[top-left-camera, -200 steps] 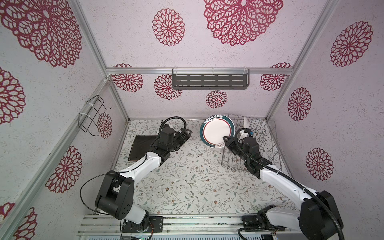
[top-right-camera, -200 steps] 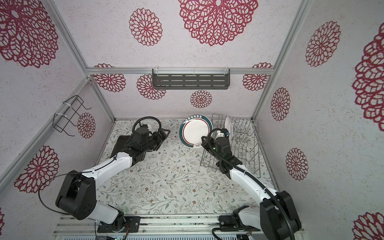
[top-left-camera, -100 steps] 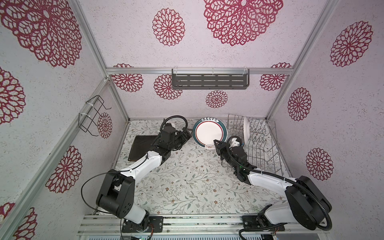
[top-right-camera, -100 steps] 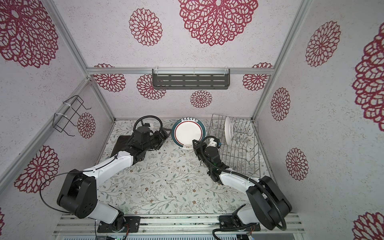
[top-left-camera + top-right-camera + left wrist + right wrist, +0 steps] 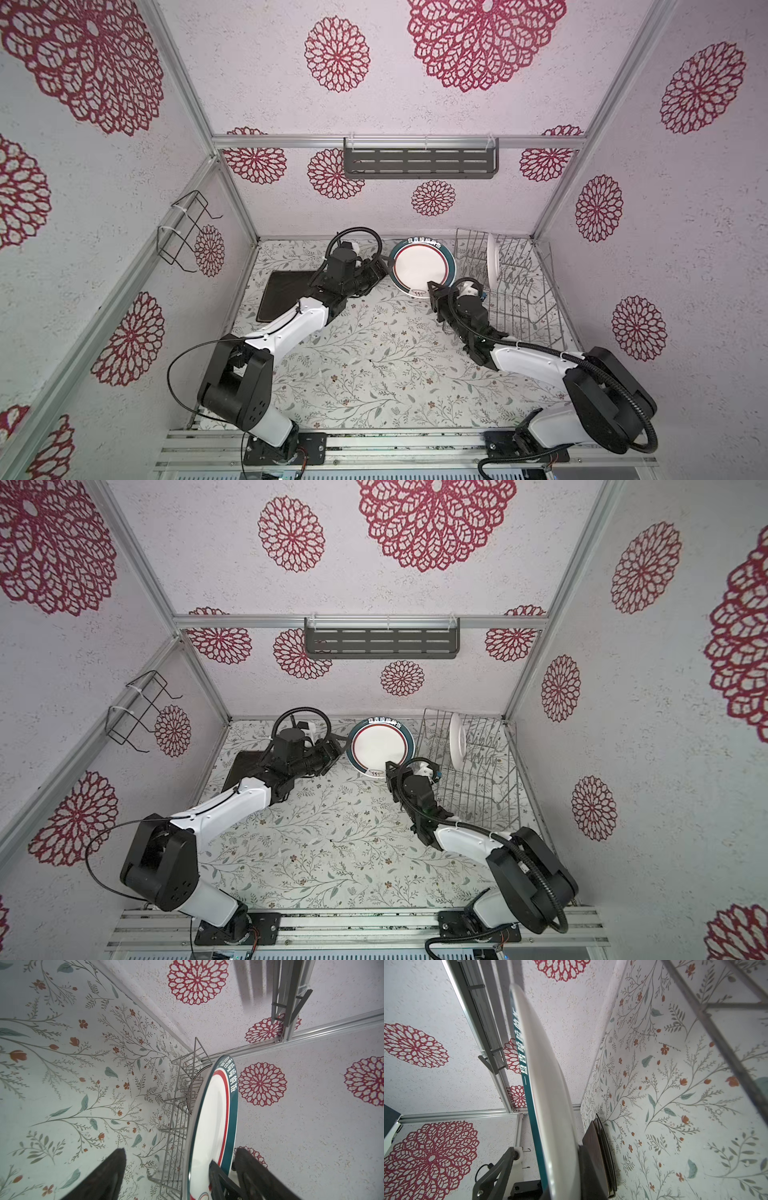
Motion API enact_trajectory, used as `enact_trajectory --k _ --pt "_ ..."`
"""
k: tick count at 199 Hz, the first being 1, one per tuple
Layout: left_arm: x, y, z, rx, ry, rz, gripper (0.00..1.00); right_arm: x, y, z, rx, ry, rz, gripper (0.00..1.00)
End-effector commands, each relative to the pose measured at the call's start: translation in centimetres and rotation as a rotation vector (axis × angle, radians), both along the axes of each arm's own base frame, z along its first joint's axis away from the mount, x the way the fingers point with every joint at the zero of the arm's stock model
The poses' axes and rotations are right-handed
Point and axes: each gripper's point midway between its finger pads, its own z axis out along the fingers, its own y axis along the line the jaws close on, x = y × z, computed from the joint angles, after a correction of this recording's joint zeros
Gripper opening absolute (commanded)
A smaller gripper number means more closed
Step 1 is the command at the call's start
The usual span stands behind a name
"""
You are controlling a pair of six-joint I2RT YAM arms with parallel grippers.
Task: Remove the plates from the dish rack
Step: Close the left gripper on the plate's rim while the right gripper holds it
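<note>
Upright round plate (image 5: 420,266) faces front, right hand (image 5: 432,287) clamped on rim, left hand (image 5: 383,269) apart

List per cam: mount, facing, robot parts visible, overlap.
Top views: high in front, looking down on the table; left arm, right arm, left pincer, right pincer show.
Left wrist: on left arm, facing teal-rimmed plate and dish rack; own fingers straddle the plate.
Right wrist: on right arm, looking along the plate's back; own finger on it.
Shared: every view has the plate.
</note>
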Motion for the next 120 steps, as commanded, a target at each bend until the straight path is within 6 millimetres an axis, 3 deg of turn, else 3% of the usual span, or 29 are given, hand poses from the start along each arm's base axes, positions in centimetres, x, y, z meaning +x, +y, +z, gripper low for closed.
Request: enact_trajectory --k 1,63,120 --pt "0.0 -1.2 -0.1 0.012 -0.009 -0.048 0.79 0.5 0.3 3.4 0.088 -0.074 -0.031 0.0" --pt "0.0 -1.9 -0.5 0.013 -0.005 -0.08 0.52 0.4 0.9 3.3 0.084 -0.066 -0.015 0.0" --pt "0.3 -2.6 -0.6 -0.022 0.001 -0.099 0.38 0.2 1.3 3.3 0.071 -0.067 -0.002 0.0"
